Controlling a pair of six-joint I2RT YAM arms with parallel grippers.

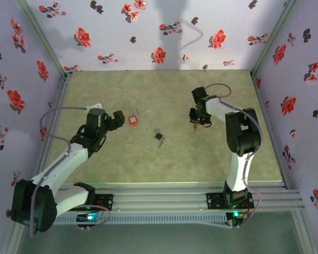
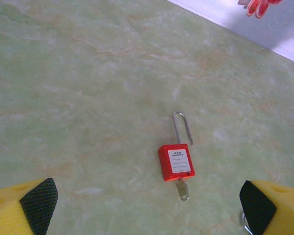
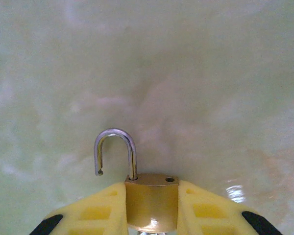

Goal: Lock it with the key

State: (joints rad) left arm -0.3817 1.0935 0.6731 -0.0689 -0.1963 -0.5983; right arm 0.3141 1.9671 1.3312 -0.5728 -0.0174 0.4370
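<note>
- Right hand [image 1: 197,124]: clenched on the brass padlock [image 3: 152,198]. The fingers [image 3: 100,210] clamp the lock body from both sides.
- The brass lock sits upright in the grip and its shackle [image 3: 116,147] points out ahead of the fingertips.
- That shackle is open. One leg is seated in the body. The free end hangs clear on the hand's left, away from the empty hole [image 3: 170,179] on top of the body.
- In the right wrist view, only blurred desk [image 1: 175,95] lies ahead of the shackle. Can't tell if the lock touches it.
- Left hand [image 1: 118,118]: released, pads [image 2: 39,203] spread wide with nothing between them.
- The red padlock [image 2: 176,161] lies flat on the desk just ahead of the left hand, slightly toward its right finger and apart from both pads.
- A key [image 2: 182,188] sticks out of the red lock's bottom end toward the hand. Its shackle [image 2: 181,127] points away from the hand. Can't tell if it's latched.
- A small dark key bunch [image 1: 159,136] lies on the desk between the two hands, touching neither.
</note>
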